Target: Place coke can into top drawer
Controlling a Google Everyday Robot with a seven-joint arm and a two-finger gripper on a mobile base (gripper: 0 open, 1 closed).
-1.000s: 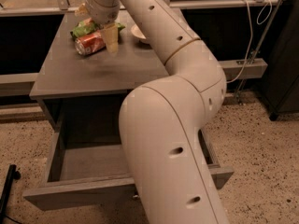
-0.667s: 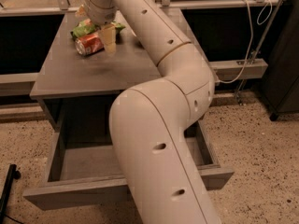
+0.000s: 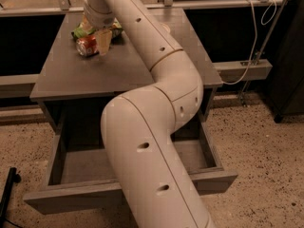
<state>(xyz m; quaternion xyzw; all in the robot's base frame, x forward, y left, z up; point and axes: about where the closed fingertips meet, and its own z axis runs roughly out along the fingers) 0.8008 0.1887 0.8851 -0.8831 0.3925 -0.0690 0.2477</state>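
The coke can [image 3: 86,46] lies on its side at the back left of the grey cabinet top [image 3: 95,75], against a green chip bag [image 3: 79,31]. My gripper [image 3: 98,41] hangs from the long white arm right at the can's right side, low over the cabinet top. The top drawer [image 3: 61,199] is pulled open below the cabinet top; its inside shows on the left [image 3: 78,160], and my arm's big link hides its middle.
A pale bowl [image 3: 165,28] peeks out behind the arm at the back right of the top. A white cable [image 3: 249,42] hangs at the right. A dark object [image 3: 8,186] stands on the speckled floor at the lower left.
The arm's elbow has swung left and lower in view, and the cabinet now sits further right. The gripper stays beside the can, which still lies on the top.
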